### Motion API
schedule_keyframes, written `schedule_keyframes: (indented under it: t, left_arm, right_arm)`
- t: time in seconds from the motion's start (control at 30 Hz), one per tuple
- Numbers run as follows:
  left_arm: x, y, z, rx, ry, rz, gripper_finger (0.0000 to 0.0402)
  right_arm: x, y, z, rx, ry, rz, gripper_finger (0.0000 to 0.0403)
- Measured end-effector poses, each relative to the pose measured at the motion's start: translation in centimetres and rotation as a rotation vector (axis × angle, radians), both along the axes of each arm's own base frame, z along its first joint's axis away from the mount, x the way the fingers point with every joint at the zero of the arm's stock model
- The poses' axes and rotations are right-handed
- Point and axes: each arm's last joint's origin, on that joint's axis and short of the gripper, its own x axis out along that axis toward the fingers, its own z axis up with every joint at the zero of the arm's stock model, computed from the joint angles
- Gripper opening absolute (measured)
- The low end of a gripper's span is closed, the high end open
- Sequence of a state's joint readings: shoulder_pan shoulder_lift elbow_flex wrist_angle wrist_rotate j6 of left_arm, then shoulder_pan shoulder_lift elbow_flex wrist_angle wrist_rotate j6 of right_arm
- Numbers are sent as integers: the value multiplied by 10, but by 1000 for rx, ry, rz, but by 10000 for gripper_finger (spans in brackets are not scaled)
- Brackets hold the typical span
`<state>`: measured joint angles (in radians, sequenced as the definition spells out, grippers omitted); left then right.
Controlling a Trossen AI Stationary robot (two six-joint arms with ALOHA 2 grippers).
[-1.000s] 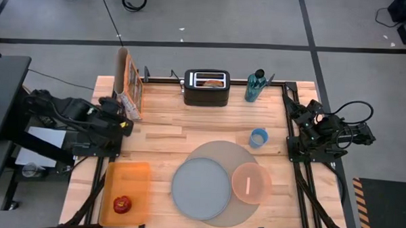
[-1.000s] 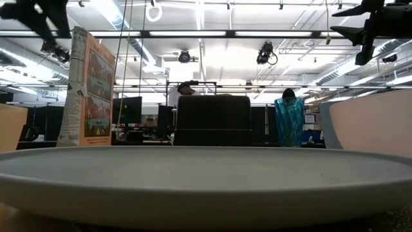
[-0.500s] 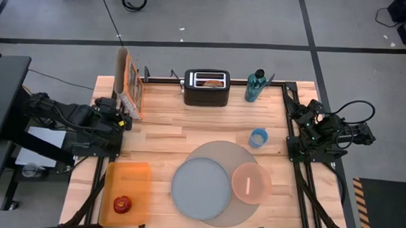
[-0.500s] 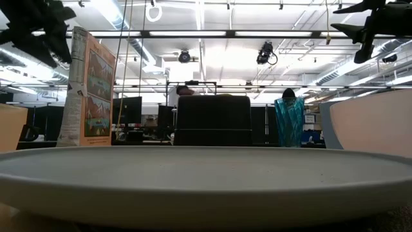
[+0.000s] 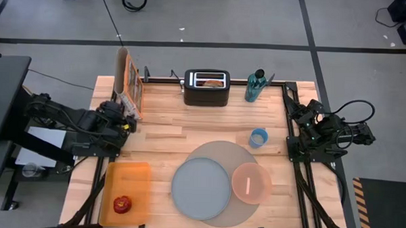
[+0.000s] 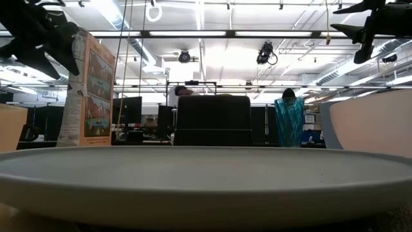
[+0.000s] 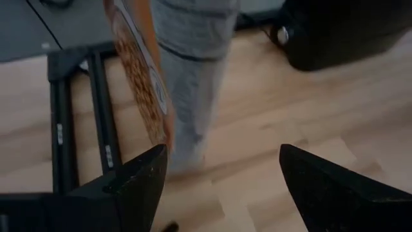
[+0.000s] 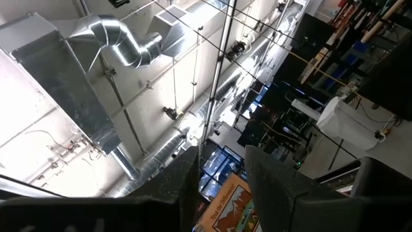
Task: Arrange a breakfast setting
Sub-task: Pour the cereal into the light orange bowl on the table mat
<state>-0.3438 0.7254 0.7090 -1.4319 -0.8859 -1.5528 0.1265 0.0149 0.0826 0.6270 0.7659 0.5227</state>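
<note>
From above, the left gripper [image 5: 125, 122] has crept rightward toward the tall printed cereal box [image 5: 129, 83], the round grey mat [image 5: 221, 183] untouched; its wrist view shows jaws spread wide, empty; the right gripper's [image 5: 299, 117] opening is narrow.

**Arm and tool pose, both sides**

Left arm is reaching in from the left edge of the counter, its links folded low and pointing inward. Left tool [image 7: 219, 174] is standing with fingers [image 7: 138, 177] spread wide, nothing between them. Right arm is resting folded at the right edge, wrist tilting upward. Right tool [image 8: 222, 171] is showing a narrow gap between its fingers, gripping nothing.
</note>
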Motion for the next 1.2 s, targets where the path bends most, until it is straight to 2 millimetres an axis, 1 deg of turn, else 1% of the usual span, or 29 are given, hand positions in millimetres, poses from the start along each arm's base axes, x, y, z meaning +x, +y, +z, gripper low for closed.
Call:
schedule_keyframes:
  t: [0.1, 0.23, 0.5, 0.73, 0.87, 0.93, 1.07, 1.2]
  left_arm:
    - [0, 2, -2, 62, -11, 14, 309]
    - [1, 4, 0, 156, -44, 42, 309]
    - [5, 10, 5, 328, -57, 80, 309]
    - [12, 14, 7, 328, -129, 142, 309]
    - [13, 17, 8, 325, -132, 178, 293]
    - [12, 20, 8, 327, -127, 204, 279]
    - [11, 25, 8, 332, -116, 265, 252]
    - [11, 31, 8, 338, -118, 330, 236]
  right_arm:
    - [0, 0, 0, 1, -1, 1, 132]
    - [0, 0, 0, 6, -5, 4, 132]
    - [0, 0, 0, 18, -13, 7, 132]
    - [0, -1, 0, 18, -1, -15, 132]
    - [0, 0, 1, -11, 9, 3, 132]
    - [0, 0, 7, -33, 29, -10, 132]
    - [1, 1, 25, -96, 86, -24, 132]
    - [4, 2, 44, -138, 147, -4, 132]
